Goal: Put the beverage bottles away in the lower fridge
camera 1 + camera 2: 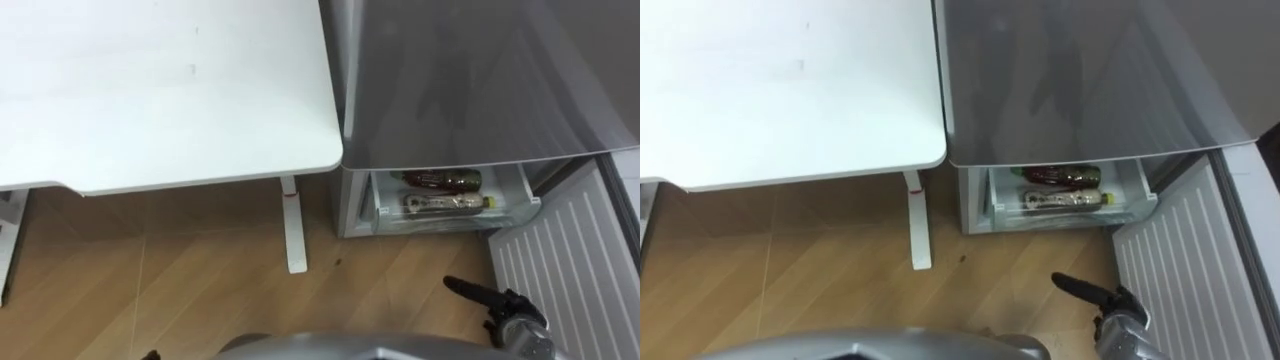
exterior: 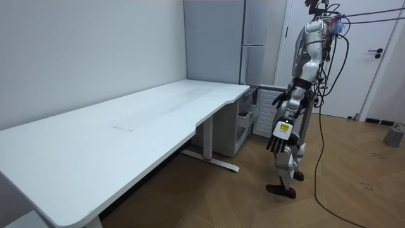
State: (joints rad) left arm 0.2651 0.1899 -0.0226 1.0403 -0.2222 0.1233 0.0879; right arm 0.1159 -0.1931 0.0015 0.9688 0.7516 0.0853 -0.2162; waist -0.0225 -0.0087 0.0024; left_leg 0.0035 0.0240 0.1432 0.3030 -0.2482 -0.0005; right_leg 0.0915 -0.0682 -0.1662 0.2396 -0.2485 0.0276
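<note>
Bottles (image 1: 440,180) lie in the fridge drawer (image 1: 527,188), apart from the right hand (image 1: 505,306)

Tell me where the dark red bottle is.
In the left eye view's right half, the dark red bottle lies in the open fridge drawer, behind the paler bottle.

Beyond the right hand (image 1: 507,306) (slightly to its left) the fridge drawer (image 1: 455,221) held a dark bottle (image 1: 440,180) and a paler bottle (image 1: 445,203).

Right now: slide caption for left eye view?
Two dark drink bottles lie in the grey fridge's open lower drawer; open right hand hangs before it, white table left.
</note>
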